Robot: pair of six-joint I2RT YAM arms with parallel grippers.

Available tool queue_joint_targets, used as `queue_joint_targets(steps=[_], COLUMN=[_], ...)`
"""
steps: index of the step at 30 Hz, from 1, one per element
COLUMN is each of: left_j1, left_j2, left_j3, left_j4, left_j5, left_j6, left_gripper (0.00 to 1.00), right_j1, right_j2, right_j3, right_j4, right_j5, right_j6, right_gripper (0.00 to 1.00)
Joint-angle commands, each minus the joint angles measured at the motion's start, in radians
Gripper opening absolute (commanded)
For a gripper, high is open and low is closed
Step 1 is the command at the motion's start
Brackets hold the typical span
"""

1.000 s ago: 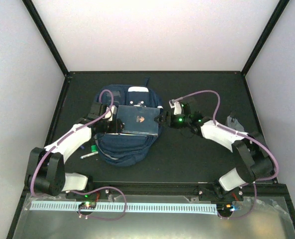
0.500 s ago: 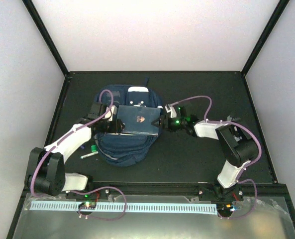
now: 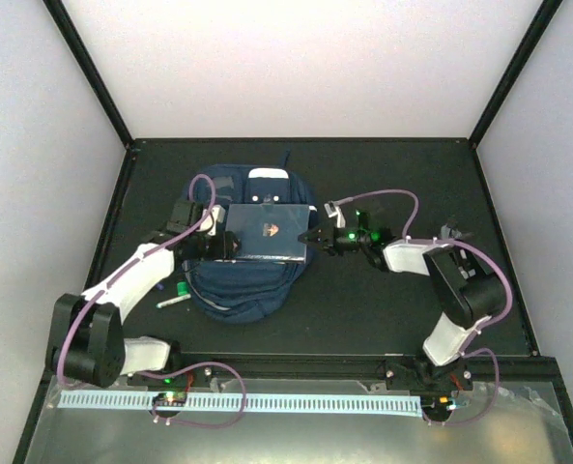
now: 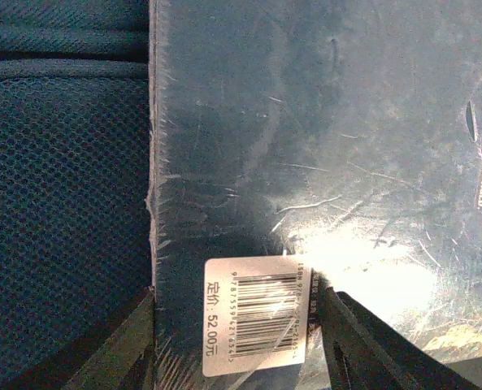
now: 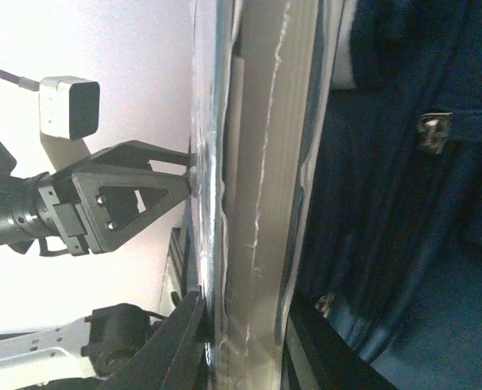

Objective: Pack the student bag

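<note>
— Where is the bag?

— The bag lies flat on the left half of the counter, about midway between its near and far edges. The white patch points toward the far edge. A pen lies on the counter just beside the bag's left side.

— What have you got hold of?

— A dark blue book in clear wrap, lying across the top of the bag. My left tool is open over its left edge. One finger is on the cover beside the barcode sticker. The other is at the book's edge, over the bag's mesh.

— And the right one?

— My right tool straddles the book's right edge, which that wrist sees edge-on. A finger lies against the wrap on each side, so it is pinching the book. From there I also see a fingertip of my left tool touching the cover.

— Is the book resting on the bag?

— I cannot tell whether it touches the fabric or sits just above it.
</note>
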Motion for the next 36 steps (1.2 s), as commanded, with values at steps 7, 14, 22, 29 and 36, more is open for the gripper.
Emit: queue_joint_targets(steps=[7, 14, 22, 29, 36], left_j1=[-0.074, -0.337, -0.515, -0.585, -0.607], left_j2=[-0.327, -0.456, -0.319, -0.115, 0.044], left_j3=[0.014, -0.056, -0.011, 0.096, 0.143], left_j4=[-0.010, 0.004, -0.104, -0.209, -0.291], left_j5=[0.057, -0.134, -0.281, -0.367, -0.371], left_j6=[0.052, 0.248, 0.407, 0.458, 0.536], left_gripper=[0.66, 0.74, 0.57, 0.52, 0.48], right_j1=[-0.073, -0.224, -0.228, -0.229, -0.229], right_j2=[-0.449, -0.775, -0.952, -0.992, -0.994], right_j3=[0.049, 0.159, 0.289, 0.310, 0.293], right_j4=[-0.453, -0.869, -1.118, -1.152, -1.143], right_j5=[0.090, 0.266, 0.506, 0.519, 0.513], right_j6=[-0.230, -0.381, -0.476, -0.489, -0.483], right_gripper=[0.02, 0.02, 0.02, 0.02, 0.02])
